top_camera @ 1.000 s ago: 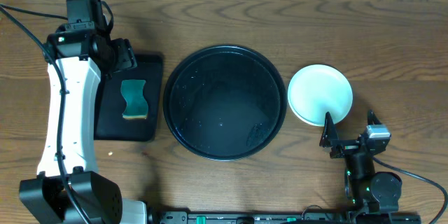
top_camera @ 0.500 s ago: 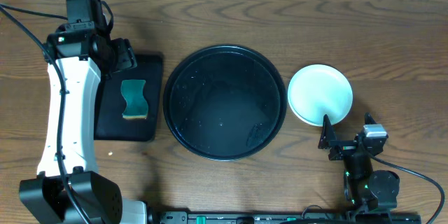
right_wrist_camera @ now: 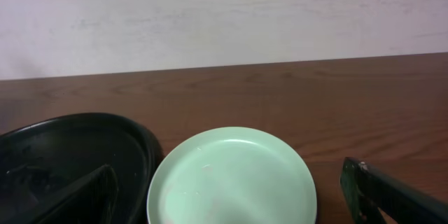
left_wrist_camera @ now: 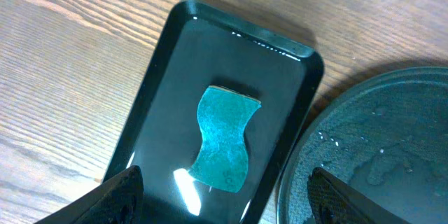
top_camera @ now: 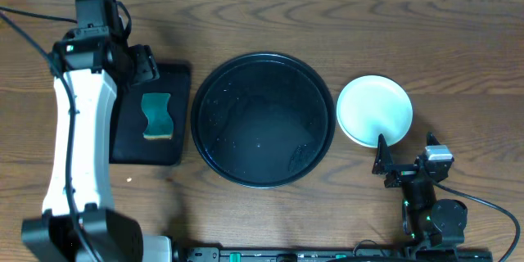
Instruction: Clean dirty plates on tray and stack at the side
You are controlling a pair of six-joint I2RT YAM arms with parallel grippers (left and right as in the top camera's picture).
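I see left gripper (left_wrist_camera: 225,194) spread above the sponge (left_wrist_camera: 224,140) on the small tray (left_wrist_camera: 175,77) at frame left, right gripper (right_wrist_camera: 231,199) spread just below the mint plate (top_camera: 374,110) right of the round tray (top_camera: 262,120).

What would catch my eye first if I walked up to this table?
Most likely the big round black tray in the middle of the wooden table: glossy, speckled with water droplets and with nothing on it. Just to its right sits a mint plate. To its left, a teal sponge lies on a smaller rectangular tray, beside the long white robot arm.
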